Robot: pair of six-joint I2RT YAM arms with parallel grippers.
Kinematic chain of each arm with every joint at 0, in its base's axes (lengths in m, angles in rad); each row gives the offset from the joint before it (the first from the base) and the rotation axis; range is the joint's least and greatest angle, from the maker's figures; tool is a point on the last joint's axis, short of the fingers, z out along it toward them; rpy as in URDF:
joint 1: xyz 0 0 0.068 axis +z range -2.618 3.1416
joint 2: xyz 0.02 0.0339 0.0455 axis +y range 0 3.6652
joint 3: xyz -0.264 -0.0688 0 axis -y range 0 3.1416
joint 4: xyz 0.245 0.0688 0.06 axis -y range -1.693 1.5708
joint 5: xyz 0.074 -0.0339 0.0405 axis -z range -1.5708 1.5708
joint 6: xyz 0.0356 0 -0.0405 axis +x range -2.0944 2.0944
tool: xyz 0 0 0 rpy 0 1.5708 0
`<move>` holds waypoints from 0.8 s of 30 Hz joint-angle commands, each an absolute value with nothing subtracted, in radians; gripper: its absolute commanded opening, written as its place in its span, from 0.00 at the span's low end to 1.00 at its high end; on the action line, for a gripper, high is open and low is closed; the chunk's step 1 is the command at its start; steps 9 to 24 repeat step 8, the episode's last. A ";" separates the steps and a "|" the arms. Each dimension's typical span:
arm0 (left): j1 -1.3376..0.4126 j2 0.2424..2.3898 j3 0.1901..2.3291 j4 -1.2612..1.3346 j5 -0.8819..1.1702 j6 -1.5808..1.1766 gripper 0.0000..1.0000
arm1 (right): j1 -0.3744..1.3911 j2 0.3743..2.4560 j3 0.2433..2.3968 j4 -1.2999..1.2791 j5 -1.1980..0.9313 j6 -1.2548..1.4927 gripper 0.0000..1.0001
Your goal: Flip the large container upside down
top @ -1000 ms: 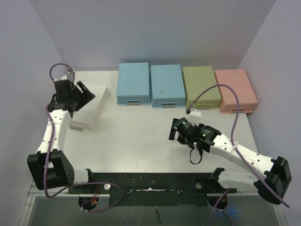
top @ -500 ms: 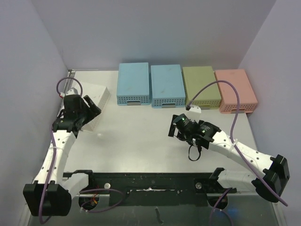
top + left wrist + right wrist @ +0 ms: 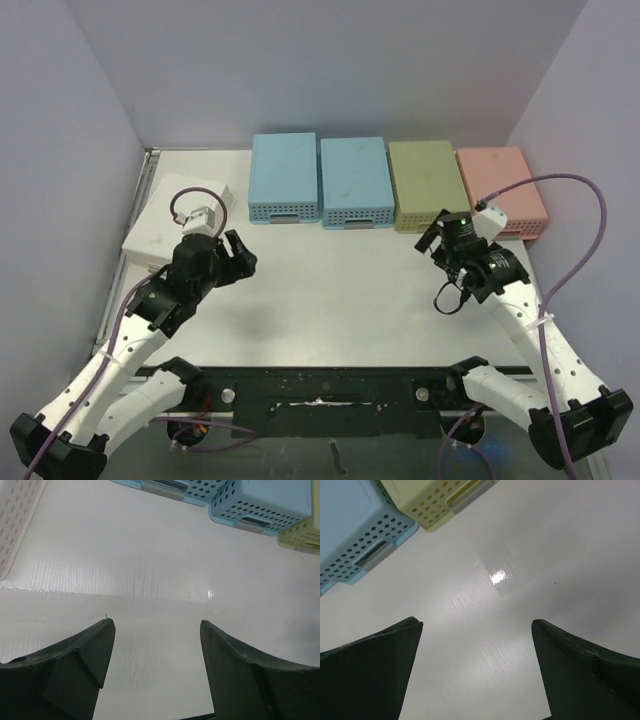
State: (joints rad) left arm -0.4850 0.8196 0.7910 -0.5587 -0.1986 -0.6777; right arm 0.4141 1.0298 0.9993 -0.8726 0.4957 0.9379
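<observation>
Well apart, left hand [image 3: 240, 256] and right hand [image 3: 431, 238] gape empty; white container [image 3: 168, 226] hugs table [image 3: 330, 290] edge.

Large container [image 3: 160, 225] left of container row [image 3: 385, 183] (rear).

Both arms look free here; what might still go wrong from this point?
1. The white container lies right at the left edge of the table; a brush from the open left gripper nearby might push it off.
2. The open right gripper hovers close to the front of the green container; a careless swing could knock it out of line.
</observation>
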 commanded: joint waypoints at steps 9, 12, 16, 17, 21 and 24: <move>-0.532 0.786 0.745 -0.456 -0.301 -0.670 0.70 | 0.315 0.941 0.997 -0.835 0.462 0.865 0.98; -0.532 0.786 0.745 -0.456 -0.301 -0.670 0.70 | 0.315 0.941 0.997 -0.835 0.462 0.865 0.98; -0.532 0.786 0.745 -0.456 -0.301 -0.670 0.70 | 0.315 0.941 0.997 -0.835 0.462 0.865 0.98; -0.532 0.786 0.745 -0.456 -0.301 -0.670 0.70 | 0.315 0.941 0.997 -0.835 0.462 0.865 0.98; -0.532 0.786 0.745 -0.456 -0.301 -0.670 0.70 | 0.315 0.941 0.997 -0.835 0.462 0.865 0.98; -0.532 0.786 0.745 -0.456 -0.301 -0.670 0.70 | 0.315 0.941 0.997 -0.835 0.462 0.865 0.98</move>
